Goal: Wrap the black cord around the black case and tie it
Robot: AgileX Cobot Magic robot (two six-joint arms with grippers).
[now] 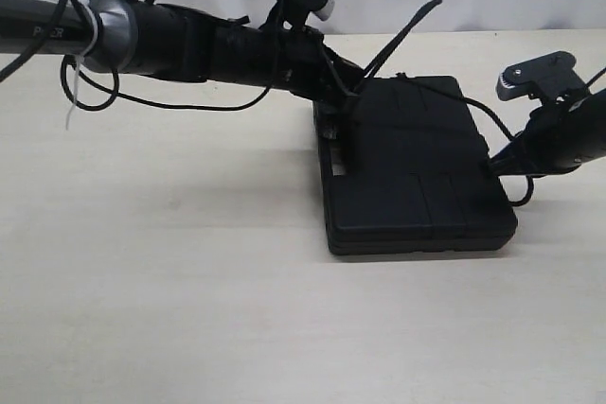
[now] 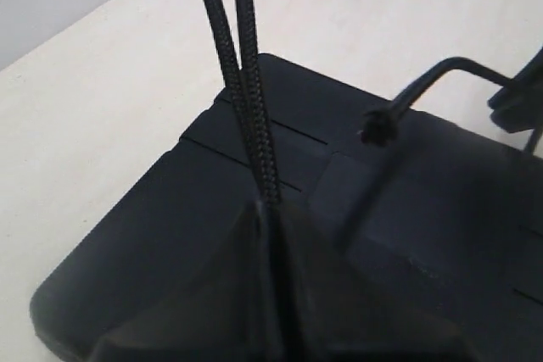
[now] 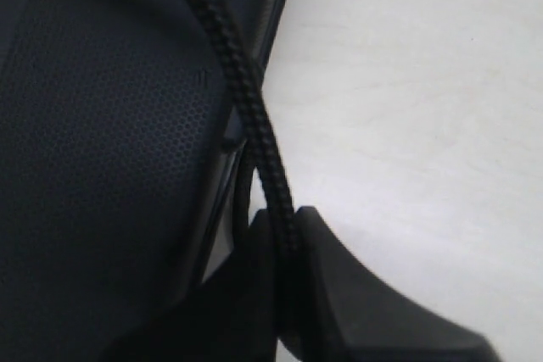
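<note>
Pale tabletop is bearing a flat matte black plastic case. Your left gripper is clenching two strands of thin black braided cord, and your right gripper is clenching one, likely keeping tension for tying.

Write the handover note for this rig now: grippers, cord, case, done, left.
Left gripper: shut on two strands of the black cord, above the handle side of the black case.
Right gripper: shut on one strand at the case's opposite edge.
Case lies flat on the table.
Done: cord gripped on both sides.
Left: no tie shows; whether the cord passes under the case cannot be seen. Finish wrap, tie.
</note>
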